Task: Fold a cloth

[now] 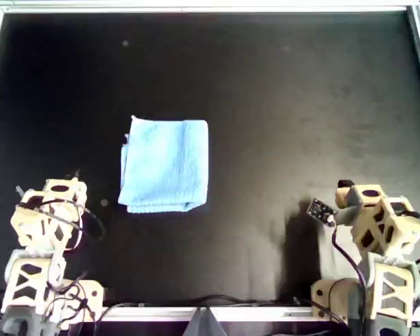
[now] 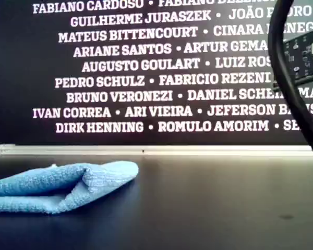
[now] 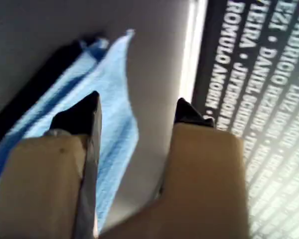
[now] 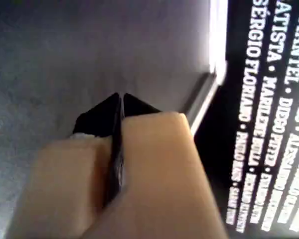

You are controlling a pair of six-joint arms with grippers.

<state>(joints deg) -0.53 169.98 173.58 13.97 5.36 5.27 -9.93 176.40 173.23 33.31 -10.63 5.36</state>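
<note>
The light-blue cloth [image 1: 166, 164] lies folded over on the black table, left of centre in the overhead view, its layers stacked and a rounded fold showing in the exterior view [image 2: 62, 187]. My left gripper [image 3: 137, 102] is open and holds nothing; the cloth [image 3: 109, 89] lies ahead of it, apart from its fingers. The left arm [image 1: 49, 217] rests at the overhead view's lower left. My right gripper [image 4: 117, 97] is shut with nothing in it, over bare table. The right arm [image 1: 378, 220] sits at the overhead view's lower right.
A metal rail [image 1: 210, 7] frames the black table [image 1: 301, 105]. Behind it stands a dark wall printed with white names [image 2: 146, 78]. A black cable and a small circuit board [image 2: 302, 52] hang at the exterior view's right.
</note>
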